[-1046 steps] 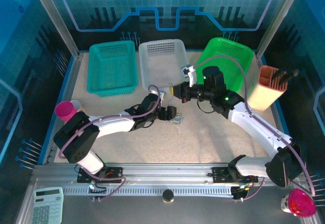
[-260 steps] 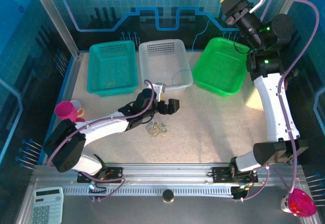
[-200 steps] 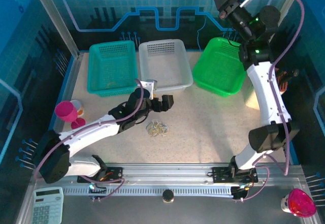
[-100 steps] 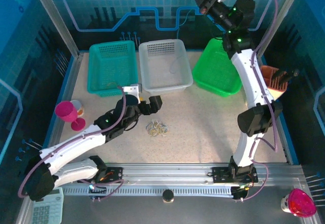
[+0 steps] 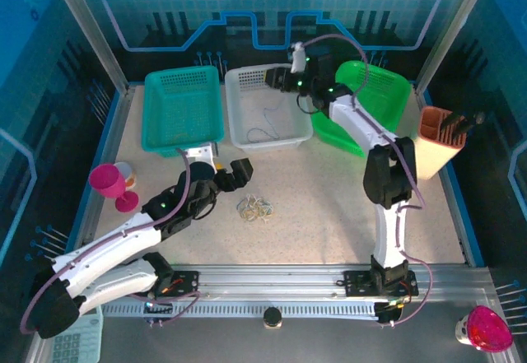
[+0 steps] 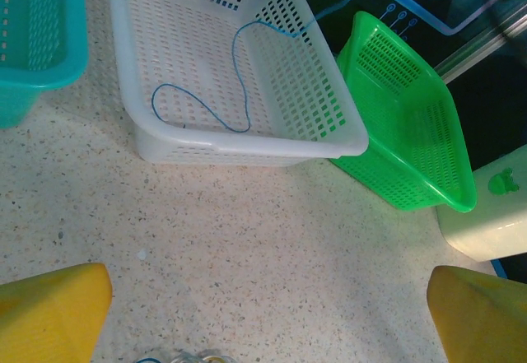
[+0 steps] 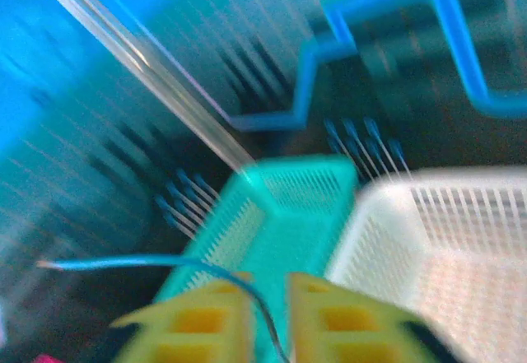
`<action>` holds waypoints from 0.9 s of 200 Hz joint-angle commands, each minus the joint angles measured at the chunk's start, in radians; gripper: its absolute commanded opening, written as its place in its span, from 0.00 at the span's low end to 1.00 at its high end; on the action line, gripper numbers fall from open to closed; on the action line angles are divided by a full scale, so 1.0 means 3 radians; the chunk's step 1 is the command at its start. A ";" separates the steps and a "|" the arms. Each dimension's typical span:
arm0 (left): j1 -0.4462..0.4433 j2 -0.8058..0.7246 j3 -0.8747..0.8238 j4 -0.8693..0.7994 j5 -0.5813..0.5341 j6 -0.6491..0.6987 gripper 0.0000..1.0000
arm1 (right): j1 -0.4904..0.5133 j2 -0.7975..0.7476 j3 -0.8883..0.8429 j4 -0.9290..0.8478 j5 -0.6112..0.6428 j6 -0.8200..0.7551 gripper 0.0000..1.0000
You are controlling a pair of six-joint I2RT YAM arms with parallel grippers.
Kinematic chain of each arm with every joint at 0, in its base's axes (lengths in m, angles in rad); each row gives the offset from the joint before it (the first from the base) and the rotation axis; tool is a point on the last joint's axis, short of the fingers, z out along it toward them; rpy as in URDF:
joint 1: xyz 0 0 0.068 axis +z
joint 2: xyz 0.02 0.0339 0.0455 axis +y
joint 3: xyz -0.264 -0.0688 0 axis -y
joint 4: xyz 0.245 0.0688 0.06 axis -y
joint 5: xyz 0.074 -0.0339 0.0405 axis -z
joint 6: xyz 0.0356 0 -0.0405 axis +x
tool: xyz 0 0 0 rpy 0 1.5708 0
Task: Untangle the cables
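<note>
From above: small tangle of thin pale cables (image 5: 255,208) on the speckled tabletop (image 5: 329,215), just beside the wide-spread left gripper (image 5: 233,175). From the left wrist: thin blue wire (image 6: 202,112) curled inside the white perforated basket (image 6: 247,142), trailing over its far rim. From the right wrist, blurred: blue wire running into the narrow gap between the yellow fingers (image 7: 329,318) of the right gripper (image 7: 268,293), slightly parted.

Just ahead of the left fingers (image 6: 49,305) stands a white basket (image 6: 247,142). A teal basket (image 6: 37,67) sits leftward, and a tilted green basket (image 6: 412,132) rightward.
</note>
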 commanded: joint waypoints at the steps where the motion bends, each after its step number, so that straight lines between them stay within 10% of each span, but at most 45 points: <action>1: 0.0028 -0.0047 -0.0038 -0.0050 -0.0044 -0.0052 0.99 | 0.0000 -0.0105 0.0034 -0.0605 0.0155 -0.0516 0.65; 54: 0.0057 0.0074 -0.0047 -0.0028 -0.0034 -0.0070 0.99 | -0.0006 -0.0756 -0.0561 -0.0525 0.0422 -0.0776 0.81; 180: 0.0205 0.0130 -0.0305 -0.0423 -0.0038 -0.0814 0.99 | 0.0850 -0.2136 -0.2937 -0.0429 0.0445 -0.0769 0.72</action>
